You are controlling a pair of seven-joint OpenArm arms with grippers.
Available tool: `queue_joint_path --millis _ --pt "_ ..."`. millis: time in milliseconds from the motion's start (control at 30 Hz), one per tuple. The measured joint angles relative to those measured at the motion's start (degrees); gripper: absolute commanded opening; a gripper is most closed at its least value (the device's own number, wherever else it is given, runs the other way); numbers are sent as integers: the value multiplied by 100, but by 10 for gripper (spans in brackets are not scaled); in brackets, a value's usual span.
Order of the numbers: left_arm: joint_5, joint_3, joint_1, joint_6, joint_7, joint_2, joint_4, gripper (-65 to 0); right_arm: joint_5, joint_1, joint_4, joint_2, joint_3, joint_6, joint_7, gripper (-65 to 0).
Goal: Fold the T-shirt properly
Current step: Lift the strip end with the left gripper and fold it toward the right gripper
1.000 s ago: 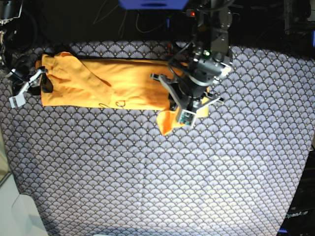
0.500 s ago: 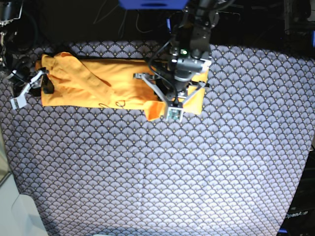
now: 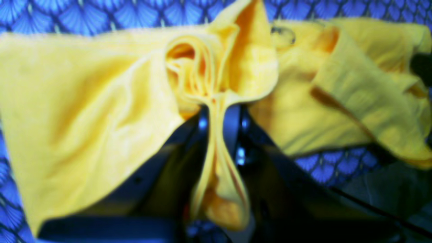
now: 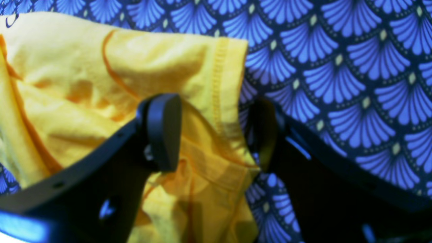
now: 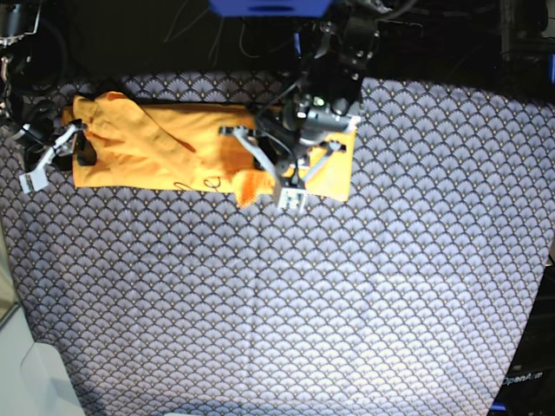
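Note:
The yellow-orange T-shirt (image 5: 156, 147) lies as a long folded band along the far side of the table. My left gripper (image 5: 270, 184) is shut on a bunched end of the T-shirt (image 3: 84, 101), and the left wrist view shows the fabric pinched at the gripper (image 3: 219, 114). The lifted end hangs over the band's middle. My right gripper (image 5: 80, 149) is at the band's left end. In the right wrist view the gripper (image 4: 214, 131) is open, its fingers (image 4: 162, 131) straddling the hemmed edge of the T-shirt (image 4: 84, 67) on the cloth.
The blue-grey scallop-patterned tablecloth (image 5: 347, 303) covers the table. Dark equipment and cables (image 5: 217, 35) sit beyond the far edge. A blue object (image 5: 269, 7) is at the top centre. A pale surface (image 5: 35, 381) shows at the lower left corner.
My left gripper has moved leftward along the shirt, carrying the pinched end with it over the band. The right gripper has stayed at the left end.

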Motion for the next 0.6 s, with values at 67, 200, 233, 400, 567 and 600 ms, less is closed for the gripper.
queue_joint_path --millis 67,200,233,400,567,600 --pt "-2 0 -26 0 -31 7 -11 -650 2 0 0 0 0 0 0 -302" --pt "-17 0 -7 0 26 4 -61 -650 0 0 0 -2 0 0 0 -302" --pt "-17 0 -13 0 22 9 -59 -650 0 0 0 -2 0 0 0 -302" --pt "-17 332 -13 35 9 0 -59 -650 0 0 0 -4 0 0 0 -302" --pt "-20 407 -68 -2 24 0 -59 -650 2 0 0 -2 0 0 0 -302" --pt "-20 407 -107 -2 35 0 -59 -650 0 0 0 -2 0 0 0 -302"
